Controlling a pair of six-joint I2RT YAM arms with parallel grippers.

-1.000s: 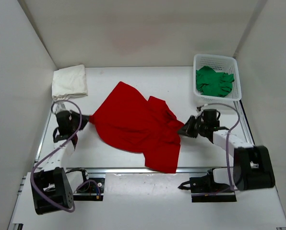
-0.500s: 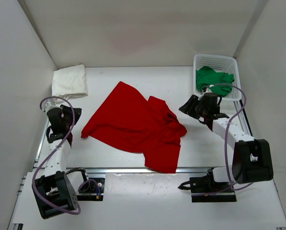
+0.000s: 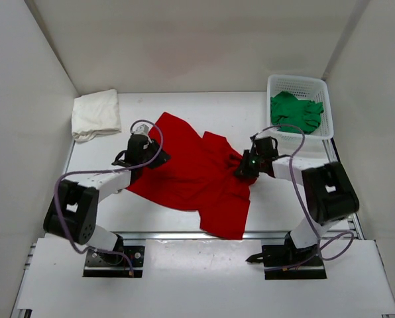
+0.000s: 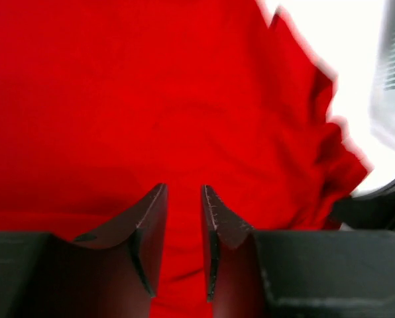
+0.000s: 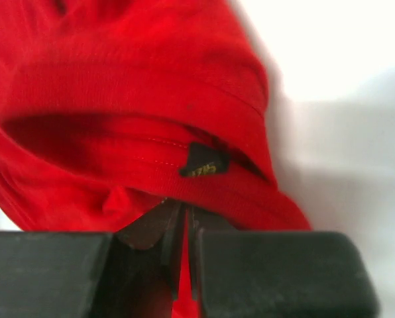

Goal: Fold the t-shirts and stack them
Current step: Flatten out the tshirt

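The red t-shirt (image 3: 184, 169) lies spread and rumpled in the middle of the table. It fills the left wrist view (image 4: 151, 86). My left gripper (image 3: 139, 151) sits over its back-left edge, jaws (image 4: 183, 192) a narrow gap apart with red cloth under them. My right gripper (image 3: 245, 165) is at the shirt's right side, shut (image 5: 184, 209) on a fold of red cloth just below the collar (image 5: 138, 99) and its black label (image 5: 207, 162). The white t-shirt (image 3: 95, 114) lies folded at the back left. The green t-shirt (image 3: 295, 111) is bunched in the basket.
The white mesh basket (image 3: 297, 85) stands at the back right corner. White walls close in the table on the left, back and right. One sleeve of the red shirt lies toward the table's front rail (image 3: 184, 234).
Both grippers let go of the red shirt and swung away, then came back. The left now sits over the shirt's back-left part; the right has closed on cloth by the collar.
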